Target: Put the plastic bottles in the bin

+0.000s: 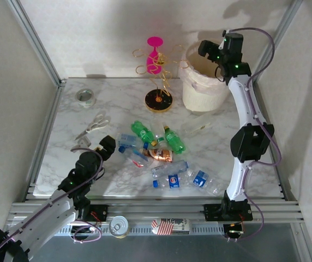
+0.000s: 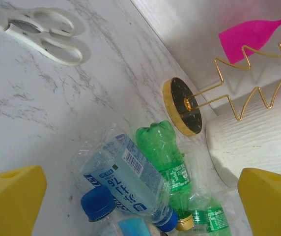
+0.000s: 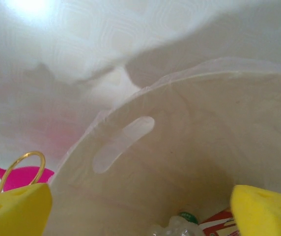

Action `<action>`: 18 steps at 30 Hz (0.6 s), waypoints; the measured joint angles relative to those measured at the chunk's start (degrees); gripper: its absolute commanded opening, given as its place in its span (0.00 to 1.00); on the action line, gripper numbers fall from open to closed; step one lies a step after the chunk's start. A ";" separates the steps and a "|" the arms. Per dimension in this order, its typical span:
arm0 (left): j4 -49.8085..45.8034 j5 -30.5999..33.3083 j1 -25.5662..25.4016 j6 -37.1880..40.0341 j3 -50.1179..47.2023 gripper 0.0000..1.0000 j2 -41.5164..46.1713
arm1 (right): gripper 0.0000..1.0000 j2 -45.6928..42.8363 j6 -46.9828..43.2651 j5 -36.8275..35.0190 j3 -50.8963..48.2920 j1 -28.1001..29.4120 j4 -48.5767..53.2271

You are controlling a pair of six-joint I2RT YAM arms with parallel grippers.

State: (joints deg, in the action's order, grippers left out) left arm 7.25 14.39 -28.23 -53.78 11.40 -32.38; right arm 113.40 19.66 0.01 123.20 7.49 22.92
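Hovering over the bin (image 1: pixel 198 97), your right end effector (image 1: pixel 215 56) is spread apart and empty; drop step probably done. Left end effector (image 1: pixel 106 146) is also apart, above the plastic bottles (image 1: pixel 173 141) on the desk (image 1: pixel 58 150). Next: descend, clamp one.

bottles (image 1: pixel 161 155) heaped mid-table, all lying down: two green bottles (image 1: pixel 142 131), clear bottles (image 1: pixel 171 174) with blue caps and labels, one orange-brown bottle (image 1: pixel 159 154). cream bin (image 1: pixel 199 97) stands upright far right, white-lined, a crumpled bottle (image 3: pixel 177 226) at its bottom.
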 measured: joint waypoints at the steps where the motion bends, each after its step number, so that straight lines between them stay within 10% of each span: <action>1: 0.07 -0.04 0.04 -0.09 0.00 1.00 -0.28 | 0.99 -2.05 0.00 -0.11 -1.64 0.00 -0.26; 18: -4.63 1.29 -6.88 -5.44 6.16 1.00 -15.54 | 0.99 -50.84 3.43 3.58 -53.72 0.00 -17.68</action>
State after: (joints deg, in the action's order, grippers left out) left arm 2.61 15.68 -35.11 -59.22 17.56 -47.92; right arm 62.57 23.09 3.60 69.47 7.49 5.23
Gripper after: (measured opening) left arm 0.995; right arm 0.988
